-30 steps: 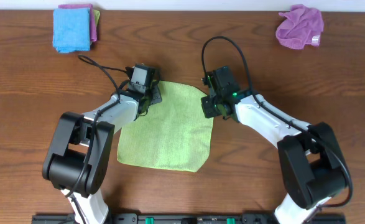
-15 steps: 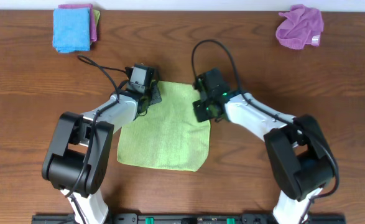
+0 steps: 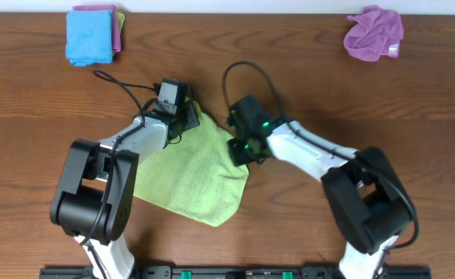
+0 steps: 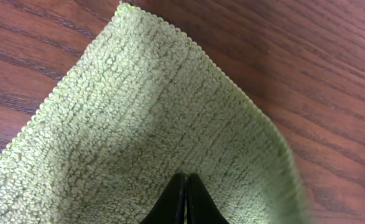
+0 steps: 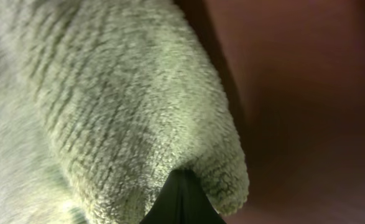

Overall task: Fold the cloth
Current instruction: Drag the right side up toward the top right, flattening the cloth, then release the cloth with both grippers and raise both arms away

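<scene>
Your left gripper (image 3: 182, 118) and right gripper (image 3: 241, 147) each pinch a far corner of the green cloth (image 3: 188, 174), jaws closed. Its body lies mid-table, between them and toward the robot's base.

The left gripper (image 4: 183, 183) and right gripper (image 5: 181, 180) are coloured black, carried on white links (image 3: 146, 138) with bulky black joints (image 3: 95, 198) and looped black cables (image 3: 243, 64)

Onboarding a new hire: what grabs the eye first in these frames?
The green cloth in the middle, skewed and held at two points: left gripper pinching its far-left corner, right gripper clamped on a bunched fold at its right edge. Next, the folded blue cloth at far left and the crumpled purple cloth at far right.
</scene>
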Motion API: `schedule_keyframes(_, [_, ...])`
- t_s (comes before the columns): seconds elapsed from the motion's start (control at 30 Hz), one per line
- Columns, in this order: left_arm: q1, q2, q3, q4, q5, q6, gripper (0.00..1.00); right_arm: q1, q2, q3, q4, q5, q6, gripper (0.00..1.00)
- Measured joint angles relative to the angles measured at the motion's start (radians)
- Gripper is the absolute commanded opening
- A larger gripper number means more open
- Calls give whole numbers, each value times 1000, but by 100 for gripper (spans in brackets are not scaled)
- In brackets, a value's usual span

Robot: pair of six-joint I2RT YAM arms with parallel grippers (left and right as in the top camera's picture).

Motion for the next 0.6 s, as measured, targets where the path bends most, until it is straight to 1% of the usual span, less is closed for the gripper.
schedule_keyframes(0.13, [1, 0, 3, -8, 2, 0, 6, -116, -1, 0, 1, 25, 24, 2])
schedule_keyframes(0.27, [1, 0, 4, -11, 3, 0, 6, -186, -1, 3, 9, 53, 32, 2])
schedule_keyframes(0.6, [19, 0, -3, 11, 64, -11, 6, -194, 26, 45, 43, 119, 20, 2])
